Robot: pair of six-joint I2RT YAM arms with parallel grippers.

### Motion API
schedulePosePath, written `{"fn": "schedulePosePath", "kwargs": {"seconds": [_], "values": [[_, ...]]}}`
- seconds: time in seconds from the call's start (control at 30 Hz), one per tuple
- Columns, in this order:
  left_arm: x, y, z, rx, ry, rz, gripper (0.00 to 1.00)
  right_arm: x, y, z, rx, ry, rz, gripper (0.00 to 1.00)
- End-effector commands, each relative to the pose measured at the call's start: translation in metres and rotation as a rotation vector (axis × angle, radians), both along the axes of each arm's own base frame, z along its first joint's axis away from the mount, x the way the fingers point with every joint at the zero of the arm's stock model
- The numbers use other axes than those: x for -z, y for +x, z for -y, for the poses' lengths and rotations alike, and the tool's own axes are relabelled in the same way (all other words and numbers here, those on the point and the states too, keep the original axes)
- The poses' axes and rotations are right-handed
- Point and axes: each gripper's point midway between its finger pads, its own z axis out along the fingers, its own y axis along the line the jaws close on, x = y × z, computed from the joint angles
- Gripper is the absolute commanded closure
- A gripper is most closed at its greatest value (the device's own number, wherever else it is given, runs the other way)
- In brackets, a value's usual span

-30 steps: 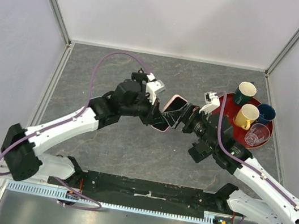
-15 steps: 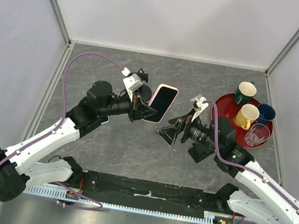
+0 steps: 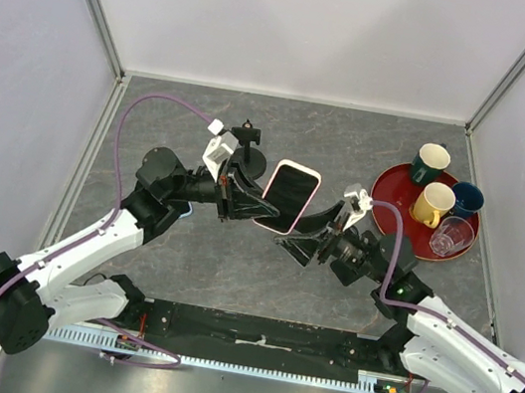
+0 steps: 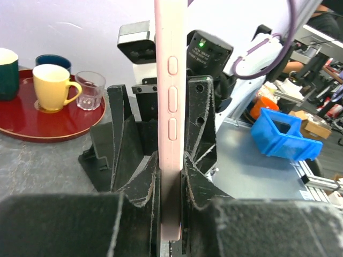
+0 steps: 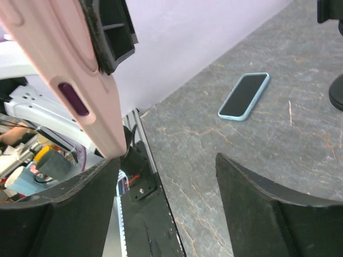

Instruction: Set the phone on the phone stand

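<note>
The pink phone (image 3: 287,198) stands on edge, dark screen up toward the camera, held above the table. My left gripper (image 3: 250,200) is shut on its left side. In the left wrist view the phone's pink rim (image 4: 170,107) runs up between my fingers, with the gripper (image 4: 170,166) clamped on it. My right gripper (image 3: 304,236) is open and empty just right of and below the phone. In the right wrist view (image 5: 167,160) the phone's corner (image 5: 75,80) hangs beside its left finger. The black phone stand (image 3: 246,134) rises behind my left gripper, its disc base mostly in view.
A red tray (image 3: 396,196) with several cups sits at the right, also in the left wrist view (image 4: 32,131). A light-blue phone (image 5: 244,95) lies flat on the table beyond the right gripper. The table is grey, with walls on three sides.
One second ago both grippers were at the phone. The left gripper then carried it off alone and has now brought it back rightward, close to the open right gripper.
</note>
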Motion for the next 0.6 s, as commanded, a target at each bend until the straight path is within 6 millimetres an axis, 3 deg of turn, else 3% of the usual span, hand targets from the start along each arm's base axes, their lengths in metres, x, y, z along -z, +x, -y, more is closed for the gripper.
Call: {"fn": "schedulePosePath", "kwargs": {"seconds": [0.0, 0.27, 0.57], "values": [[-0.029, -0.019, -0.003, 0.094, -0.092, 0.070, 0.98, -0.046, -0.015, 0.010, -0.026, 0.242, 0.108, 0.25], [-0.028, -0.019, -0.002, 0.111, -0.099, 0.045, 0.98, -0.065, -0.039, 0.009, -0.156, 0.356, 0.160, 0.34], [-0.027, -0.017, 0.000, 0.111, -0.097, 0.030, 0.98, -0.073, -0.033, 0.010, -0.128, 0.405, 0.131, 0.50]]}}
